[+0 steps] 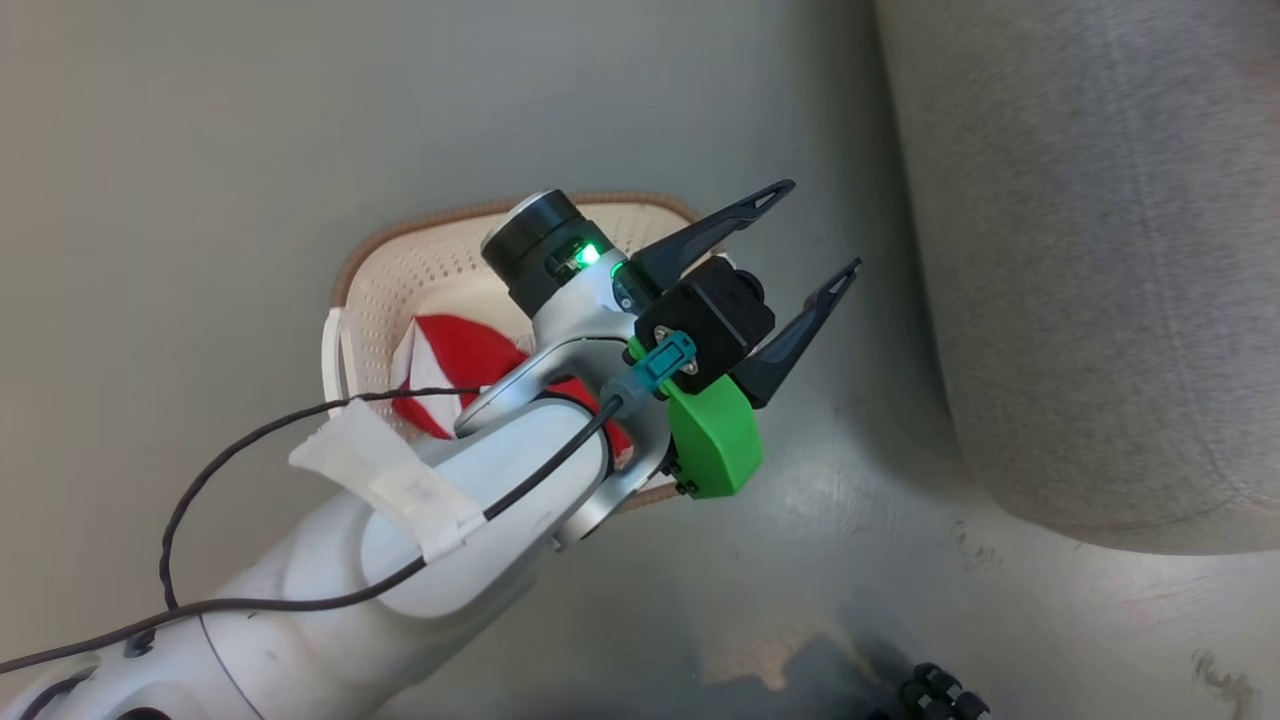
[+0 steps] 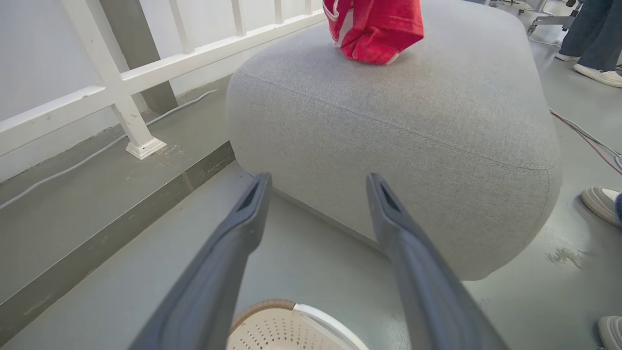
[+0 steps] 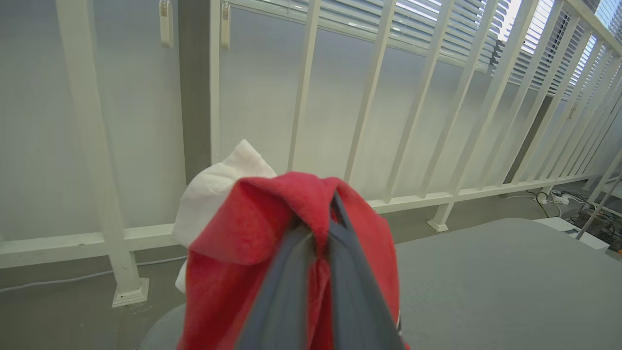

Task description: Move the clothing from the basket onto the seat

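Tightly, right end effector pinches bunched red-and-white clothing; left end effector gapes, empty.

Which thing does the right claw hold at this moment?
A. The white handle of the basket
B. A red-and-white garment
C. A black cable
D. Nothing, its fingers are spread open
B: in the right wrist view, the right claw has its two dark fingers pressed together, and the red-and-white garment is bunched around them.
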`<state>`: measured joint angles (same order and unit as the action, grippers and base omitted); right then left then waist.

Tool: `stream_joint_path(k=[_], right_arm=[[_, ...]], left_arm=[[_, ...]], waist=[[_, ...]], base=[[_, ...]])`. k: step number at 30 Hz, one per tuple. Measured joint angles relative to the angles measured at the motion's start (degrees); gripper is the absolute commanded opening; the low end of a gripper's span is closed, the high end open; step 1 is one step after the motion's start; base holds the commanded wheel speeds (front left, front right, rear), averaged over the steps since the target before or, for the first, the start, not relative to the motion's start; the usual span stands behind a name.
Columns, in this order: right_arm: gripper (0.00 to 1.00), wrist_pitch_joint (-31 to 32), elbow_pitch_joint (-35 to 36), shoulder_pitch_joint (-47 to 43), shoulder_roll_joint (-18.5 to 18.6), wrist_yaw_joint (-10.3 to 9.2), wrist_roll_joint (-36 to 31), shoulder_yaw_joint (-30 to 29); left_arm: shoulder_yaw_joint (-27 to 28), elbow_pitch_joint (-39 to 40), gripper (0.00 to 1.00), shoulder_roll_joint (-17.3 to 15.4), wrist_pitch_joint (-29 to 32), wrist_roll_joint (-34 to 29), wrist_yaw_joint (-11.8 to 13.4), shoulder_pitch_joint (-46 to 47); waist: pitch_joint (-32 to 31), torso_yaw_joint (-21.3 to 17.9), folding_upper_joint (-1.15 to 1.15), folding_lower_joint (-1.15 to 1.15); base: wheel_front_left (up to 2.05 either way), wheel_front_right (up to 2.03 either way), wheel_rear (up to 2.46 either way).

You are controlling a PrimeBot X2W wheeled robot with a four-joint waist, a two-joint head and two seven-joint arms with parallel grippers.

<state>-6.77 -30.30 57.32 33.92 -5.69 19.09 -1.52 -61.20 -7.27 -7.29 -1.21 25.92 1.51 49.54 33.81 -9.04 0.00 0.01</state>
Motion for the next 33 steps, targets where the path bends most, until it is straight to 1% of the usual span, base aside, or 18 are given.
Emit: stream_joint_path(k=[5, 8, 13, 18, 21, 22, 23, 24, 25, 33], right_arm=[[0.0, -0.7, -4.8, -0.86, -4.59, -0.47, 0.0, 1.64], [0.0, -1.21, -7.62, -2.14, -6.43, -0.49, 0.0, 1.81], [0.0, -2.54, -11.21, -2.76, -8.28, -0.55, 0.0, 2.35], [0.0, -3.38, -14.37, -3.58, -8.58, -0.55, 0.0, 2.34], [0.0, -4.41, -15.21, -3.84, -9.36, -0.55, 0.0, 2.56], [0.07, -4.81, -15.32, -3.83, -9.67, -0.55, -0.01, 2.72], [0.31, -5.1, -15.43, -3.82, -9.91, -0.55, -0.04, 2.9], [0.52, -5.38, -15.61, -3.82, -10.11, -0.54, -0.23, 3.14], [1.0, -5.41, -15.85, -3.82, -10.24, -0.46, -0.46, 3.36], [1.0, -7.09, -16.52, -3.91, -11.71, 0.66, -0.91, 3.97]], left_arm=[[-0.07, 0.69, 1.0, -1.01, 0.68, -1.35, 0.01, 0.12], [-0.16, 1.21, 1.0, -1.14, 1.15, -1.75, 0.01, 0.36], [-0.26, 1.72, 1.0, -1.86, 1.19, -2.15, 0.0, 1.02], [-0.32, 1.91, 1.0, -2.19, 1.18, -2.15, 0.0, 1.03], [-0.23, 1.96, 1.0, -2.66, 1.18, -2.15, 0.0, 1.03], [-0.19, 1.96, 1.0, -2.78, 1.18, -2.15, 0.0, 1.03], [-0.19, 1.96, 1.0, -2.8, 1.16, -2.15, 0.0, 1.03], [-0.18, 1.94, 1.0, -2.82, 1.15, -2.15, 0.0, 1.03], [-0.15, 1.96, 1.0, -2.82, 1.15, -2.15, 0.0, 1.03], [-0.02, 1.75, 1.0, -2.9, 0.42, -1.97, 0.0, 1.01]], waist=[[2.57, 0.95, 0.0, 0.0], [3.83, 1.13, 0.0, 0.0], [5.24, 0.77, 0.0, 0.0], [5.61, 0.13, 0.0, -0.01], [5.55, -0.24, 0.0, -0.01], [5.49, -0.39, 0.0, -0.01], [5.42, -0.54, 0.0, -0.01], [5.33, -0.68, 0.0, -0.01], [5.23, -0.82, 0.0, -0.01], [3.99, -1.87, 0.0, -0.01]], base=[[0.0, 0.0, 0.0], [0.0, 0.0, 0.0], [0.0, 0.0, 0.0], [0.0, 0.0, 0.0], [0.0, 0.0, 0.0], [0.0, 0.0, 0.0], [0.0, 0.0, 0.0], [0.0, 0.0, 0.0], [0.0, 0.0, 0.0], [0.0, 0.0, 0.0]])
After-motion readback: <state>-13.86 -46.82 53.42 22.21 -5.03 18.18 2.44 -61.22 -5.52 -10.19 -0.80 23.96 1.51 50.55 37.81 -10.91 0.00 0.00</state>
